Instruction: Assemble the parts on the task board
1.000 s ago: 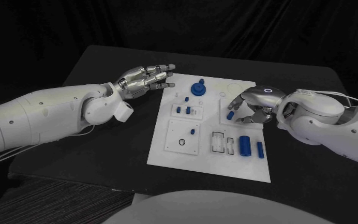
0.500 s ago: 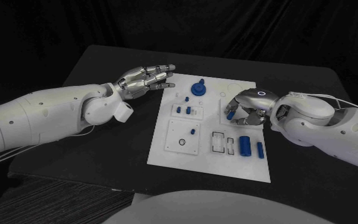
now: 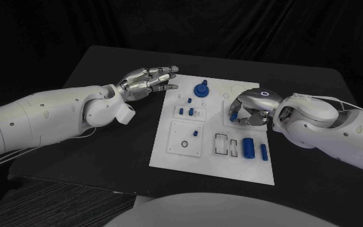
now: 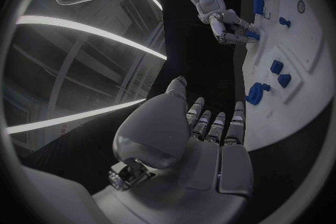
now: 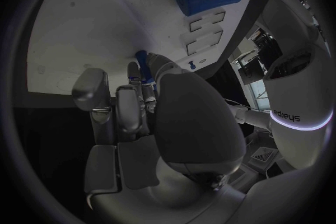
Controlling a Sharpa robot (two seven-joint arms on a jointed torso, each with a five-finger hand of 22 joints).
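Nearest on the white task board (image 3: pixel 170 156), which lies in the middle of the black counter (image 3: pixel 106 148), two blue cylinders lie side by side at the near right, a thick one (image 3: pixel 248 147) and a slimmer one (image 3: pixel 264 151) just beside it; both look like hard, light plastic, stiff and smooth enough to roll or slip, so a pinch across the round middle of each would seem the safest hold. Left of them a square plate carries one small blue peg (image 3: pixel 195 132) above a dark ring, and it is so small that only fingertips could take it. Farther in, the right hand (image 3: pixel 248 110) rests over the board's right side with its fingers closed on a small blue part (image 3: pixel 234 116), held low against the board; the right wrist view shows it as a short stick between the fingertips. Level with it, left of centre, two more small blue pieces (image 3: pixel 191 111) stand in a slotted plate. At the far edge stands one larger blue knob (image 3: pixel 201 89), best gripped round its body. The left hand (image 3: pixel 148 82) hovers off the board's far left corner, fingers apart and holding nothing.
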